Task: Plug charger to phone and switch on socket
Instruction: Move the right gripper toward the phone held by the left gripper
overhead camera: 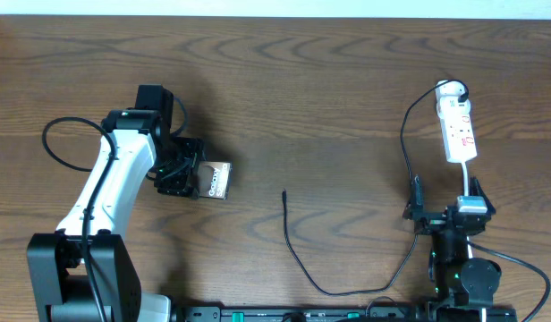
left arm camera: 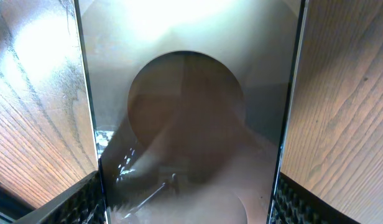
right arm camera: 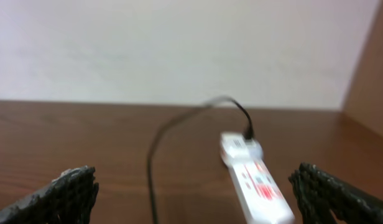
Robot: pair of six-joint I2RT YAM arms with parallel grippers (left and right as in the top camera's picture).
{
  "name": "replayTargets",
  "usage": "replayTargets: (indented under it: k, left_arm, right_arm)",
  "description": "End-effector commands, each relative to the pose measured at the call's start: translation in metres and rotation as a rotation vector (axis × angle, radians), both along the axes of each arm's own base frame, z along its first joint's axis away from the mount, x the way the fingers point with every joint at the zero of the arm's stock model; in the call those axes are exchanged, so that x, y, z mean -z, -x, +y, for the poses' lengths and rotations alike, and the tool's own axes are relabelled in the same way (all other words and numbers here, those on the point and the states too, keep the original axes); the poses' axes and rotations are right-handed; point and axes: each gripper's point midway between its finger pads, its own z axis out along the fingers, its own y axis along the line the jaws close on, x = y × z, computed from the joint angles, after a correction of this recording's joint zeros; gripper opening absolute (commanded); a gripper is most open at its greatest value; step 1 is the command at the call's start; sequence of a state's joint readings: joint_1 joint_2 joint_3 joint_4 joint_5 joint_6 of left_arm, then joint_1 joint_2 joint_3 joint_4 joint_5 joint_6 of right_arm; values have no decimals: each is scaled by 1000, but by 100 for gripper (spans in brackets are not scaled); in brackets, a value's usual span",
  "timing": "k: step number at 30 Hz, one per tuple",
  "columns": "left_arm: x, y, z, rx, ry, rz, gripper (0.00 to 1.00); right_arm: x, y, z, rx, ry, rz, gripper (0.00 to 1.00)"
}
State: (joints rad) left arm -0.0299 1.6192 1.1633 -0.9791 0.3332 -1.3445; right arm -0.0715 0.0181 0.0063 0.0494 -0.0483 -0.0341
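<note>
Brown wood makes up the table (overhead camera: 302, 80) that we see from above. Out toward 9 o'clock on it, the left gripper (overhead camera: 193, 179) is clamped on the phone (overhead camera: 216, 180). The phone sticks out of the gripper toward 3 o'clock, and we can read white letters on its dark brown face. In the left wrist view, the phone's shiny grey side fills the gap from one black finger (left arm camera: 86, 199) to the other. Near the middle of the table lies the small tip of the charger (overhead camera: 289, 233), with nothing touching it, well apart from the phone. From that tip the thin black cable runs toward 6 o'clock, bends to the right, then climbs up to the top end of the socket (overhead camera: 458, 125). The socket is a white power strip with red marks, out toward 2 o'clock. The right gripper (overhead camera: 447, 213) sits near 4 o'clock, just below the strip. Its fingers (right arm camera: 70, 190) are spread wide with nothing between them, and in its own view the strip lies ahead of it and to the lower right.
</note>
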Motion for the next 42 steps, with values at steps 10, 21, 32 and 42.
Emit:
replayTargets:
  k: [10,21,32,42]
  left_arm:
    - [-12,-4,2,8,-12,-44,7]
    - [-12,-4,2,7,-12,-44,7]
    - [-12,-4,2,7,-12,-44,8]
    - [-12,-4,2,7,-12,-44,7]
  right_arm:
    - [-75,24,79,-467,81,-36,99]
    - [-100,-24,132,-908,-133,385,99]
    - [-29,-82,172,-927,-974,1005,99]
    - [46,-101,166,-693,-1127,1209,99]
